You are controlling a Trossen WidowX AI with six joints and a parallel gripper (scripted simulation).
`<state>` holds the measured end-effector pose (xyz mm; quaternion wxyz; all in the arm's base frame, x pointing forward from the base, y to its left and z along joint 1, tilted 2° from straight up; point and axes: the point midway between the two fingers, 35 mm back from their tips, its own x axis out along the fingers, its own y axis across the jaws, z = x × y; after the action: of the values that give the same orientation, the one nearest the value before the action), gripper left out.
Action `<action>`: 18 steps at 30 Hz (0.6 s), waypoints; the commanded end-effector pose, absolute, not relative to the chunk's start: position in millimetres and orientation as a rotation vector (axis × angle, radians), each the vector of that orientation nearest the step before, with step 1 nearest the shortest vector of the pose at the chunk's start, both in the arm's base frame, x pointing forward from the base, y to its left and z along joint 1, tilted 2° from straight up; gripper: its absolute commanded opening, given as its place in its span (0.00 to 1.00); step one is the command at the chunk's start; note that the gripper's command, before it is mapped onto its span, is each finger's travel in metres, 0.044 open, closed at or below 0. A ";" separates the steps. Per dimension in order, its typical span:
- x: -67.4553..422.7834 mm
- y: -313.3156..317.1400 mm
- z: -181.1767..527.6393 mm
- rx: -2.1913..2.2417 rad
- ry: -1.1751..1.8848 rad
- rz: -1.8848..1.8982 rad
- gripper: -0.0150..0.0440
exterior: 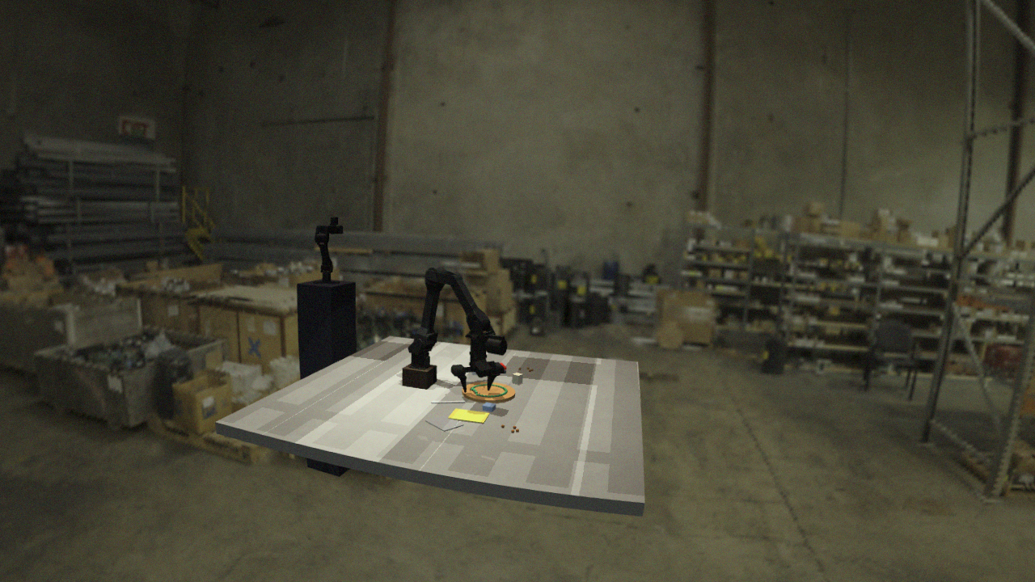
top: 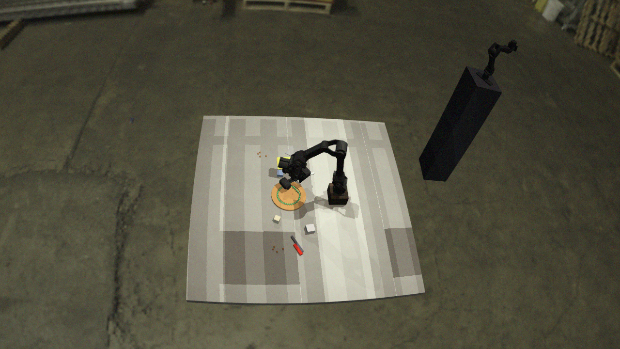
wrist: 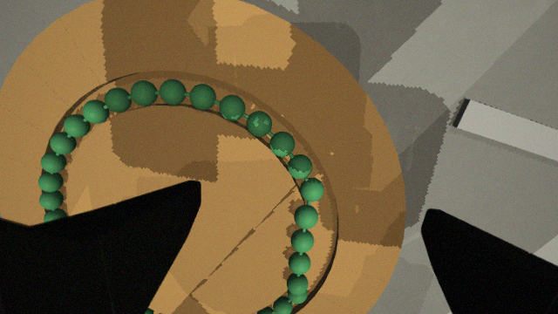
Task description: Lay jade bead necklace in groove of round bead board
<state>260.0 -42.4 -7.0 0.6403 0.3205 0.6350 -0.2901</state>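
Hovering low over the round bead board (wrist: 357, 144) at frame centre, the gripper (wrist: 305, 244) stands spread wide and holds nothing; one dark finger (wrist: 131, 244) fills the lower left, the other the lower right. The jade bead necklace (wrist: 202, 97) lies curved along the board's circular groove, free of both fingers. Toward the lower right of the wrist view several beads appear to lie at the groove's inner edge; seating there is not confirmed. Risk: a finger dragged sideways on withdrawal could catch the strand and pull beads out. A straight vertical lift is advised.
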 end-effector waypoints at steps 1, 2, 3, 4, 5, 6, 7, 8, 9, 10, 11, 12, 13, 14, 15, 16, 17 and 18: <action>249.6 -27.9 5.3 0.707 1.457 -0.637 0.78; 245.6 -23.1 9.5 0.699 1.460 -0.629 0.73; 241.5 -18.4 13.6 0.691 1.463 -0.620 0.69; 237.2 -13.9 17.5 0.683 1.466 -0.612 0.64; 233.7 -10.4 20.4 0.677 1.468 -0.606 0.60; 231.6 -8.4 22.2 0.673 1.469 -0.602 0.56; 230.9 -7.8 22.7 0.672 1.469 -0.600 0.51; 230.9 -7.8 22.7 0.672 1.469 -0.600 0.47; 230.9 -7.8 22.7 0.672 1.469 -0.600 0.46; 230.9 -7.8 22.7 0.672 1.469 -0.600 0.46; 231.0 -7.7 21.4 0.672 1.469 -0.600 0.46; 231.1 -7.6 18.6 0.672 1.469 -0.600 0.46; 231.2 -7.5 15.4 0.672 1.469 -0.600 0.46; 231.2 -7.3 11.4 0.672 1.470 -0.600 0.46; 231.2 -7.2 7.9 0.672 1.470 -0.600 0.46; 231.2 -7.1 6.6 0.672 1.470 -0.600 0.46; 231.2 -7.1 6.6 0.672 1.470 -0.600 0.46; 234.9 -8.1 14.0 0.673 1.457 -0.595 0.46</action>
<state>234.4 -8.0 12.6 0.6548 0.2963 0.6438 -0.2626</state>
